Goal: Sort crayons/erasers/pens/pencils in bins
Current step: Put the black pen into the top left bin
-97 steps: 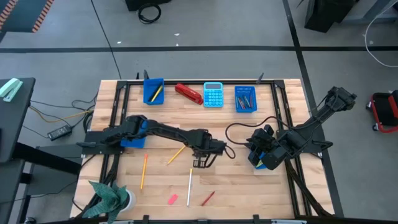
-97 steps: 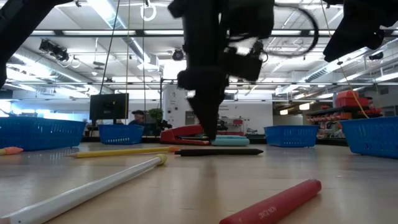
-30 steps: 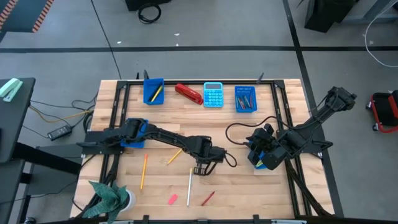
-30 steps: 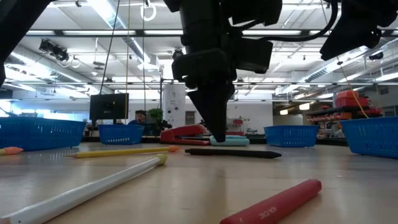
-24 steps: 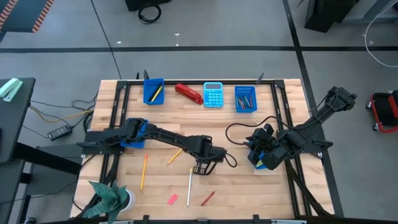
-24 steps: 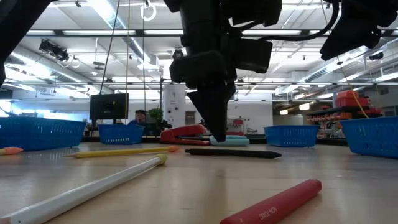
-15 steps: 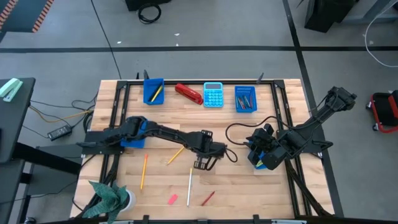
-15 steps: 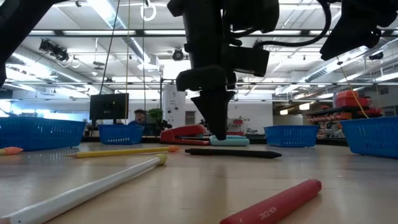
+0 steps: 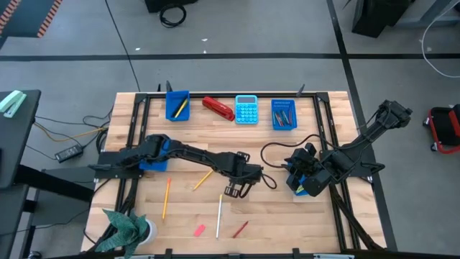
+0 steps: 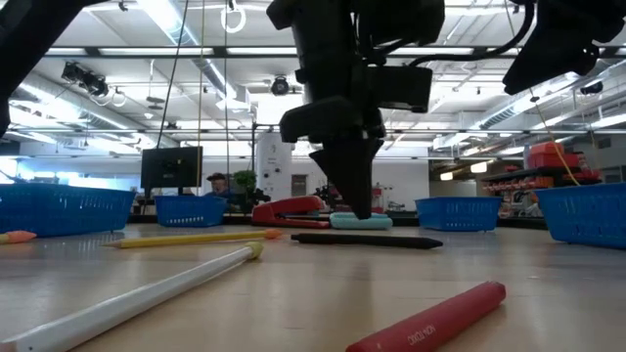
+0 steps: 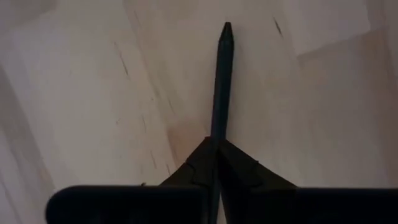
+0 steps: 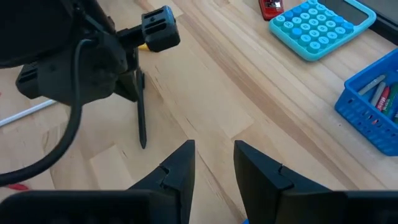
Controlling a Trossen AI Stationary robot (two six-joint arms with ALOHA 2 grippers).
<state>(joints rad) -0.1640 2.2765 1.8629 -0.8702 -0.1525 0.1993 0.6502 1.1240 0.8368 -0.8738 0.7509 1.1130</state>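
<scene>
A: Fingers, left gripper point(image 9: 231, 191): state?

B: Pressed together to one point, mid-table. From between the fingers point(image 11: 193, 169) a black pen point(image 11: 221, 81) runs straight out. In the low view the pen lies flat on the table point(image 9: 287, 223) with the tips just above it; whether they touch or pinch it cannot be told.

A: Fingers, right gripper point(image 12: 211, 152)?

B: Apart, with a narrow gap and nothing between them. It waits at the table's right side, over a blue bin point(image 9: 303, 188).

A: Items on the near edge?

B: One pink eraser point(image 9: 200, 231) and one red crayon point(image 9: 240, 229), well apart from each other. One white pencil point(image 9: 219, 215) lies between them, a little farther in.

A: Next row back?

B: One orange pencil point(image 9: 167, 198) to the left. One yellow pencil point(image 9: 204, 179) lies slantwise just beside the left gripper. The pen is on the bare wood there too, in no bin.

A: Left side?

B: One blue bin point(image 9: 154, 164), partly hidden under the left arm; contents not visible.

A: Far edge?

B: One blue bin point(image 9: 177, 105) holding a yellow stick. One red stapler point(image 9: 218, 108) and one light-blue calculator point(image 9: 246, 109) sit side by side. One blue bin point(image 9: 283, 114) holds several short sticks, grey and red.
</scene>
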